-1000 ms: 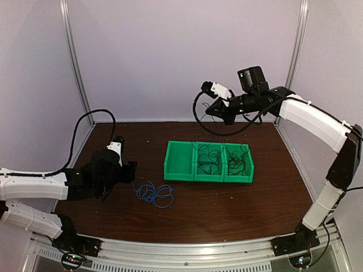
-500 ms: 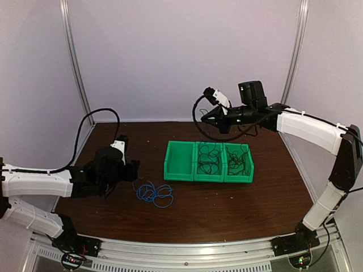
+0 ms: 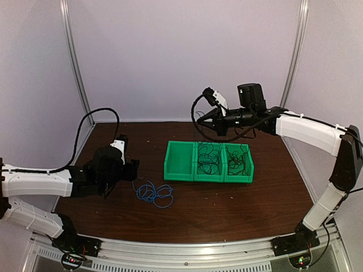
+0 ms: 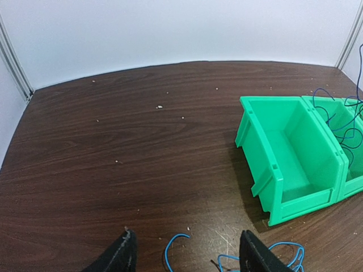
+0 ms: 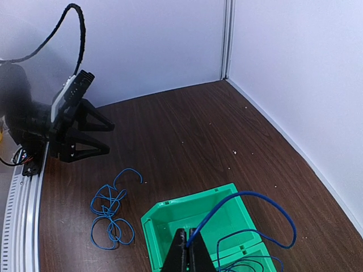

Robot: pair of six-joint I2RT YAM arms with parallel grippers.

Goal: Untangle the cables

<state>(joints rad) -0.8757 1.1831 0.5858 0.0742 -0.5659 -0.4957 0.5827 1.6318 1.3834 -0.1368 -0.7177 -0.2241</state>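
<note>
- Right gripper (image 5: 185,254) pinched shut on blue cable (image 5: 252,194), upper centre, over green bins (image 5: 187,202).
- Left gripper (image 4: 187,255) open and empty beside loose blue coil (image 3: 154,194), lower left-centre.
- Risk: the held cable could snag the others in the bins, slip from the pinch or drag a bin.

Shells: glossy white covers on the left arm (image 3: 34,182) and right arm (image 3: 309,127)
Joints: black housings between the white parts, one long black link (image 3: 346,164) on the right arm
Arm cables: thick black ribbed leads, one looping off each wrist (image 3: 93,115)
Wrist cameras: small white blocks (image 3: 118,144) with dark fronts
Left gripper (image 4: 187,249): matte black, two tapering fingers
Right gripper (image 5: 185,245): black, slim straight fingers
Bases (image 3: 71,241): black, with tiny red and green lights beneath
</note>
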